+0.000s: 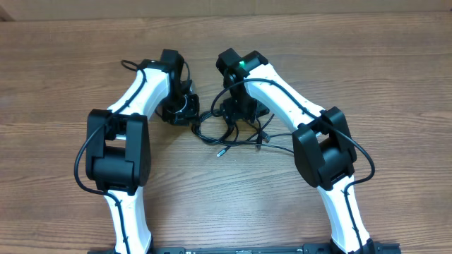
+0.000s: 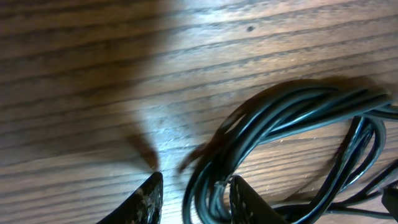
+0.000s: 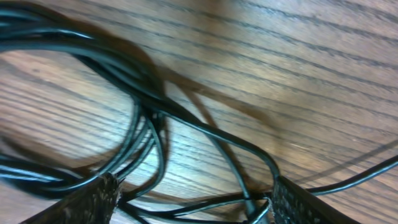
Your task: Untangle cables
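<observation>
The cables (image 1: 227, 135) are thin black cords lying tangled on the wooden table between my two grippers, with one silver-tipped plug (image 1: 220, 150) sticking out toward the front. My left gripper (image 1: 185, 111) is low at the tangle's left edge. In the left wrist view its fingers (image 2: 196, 198) are open, and a bundle of cable loops (image 2: 280, 115) passes between them, close against the right finger. My right gripper (image 1: 237, 113) is over the tangle's middle. In the right wrist view its fingers (image 3: 196, 200) are wide open, with several cable strands (image 3: 146, 106) crossing the gap between them.
The wooden table (image 1: 63, 63) extends all round the tangle. Both arms' white links and black joints (image 1: 116, 144) (image 1: 321, 144) reach in from the front edge. A thicker arm wire loops beside the right arm (image 1: 367, 166).
</observation>
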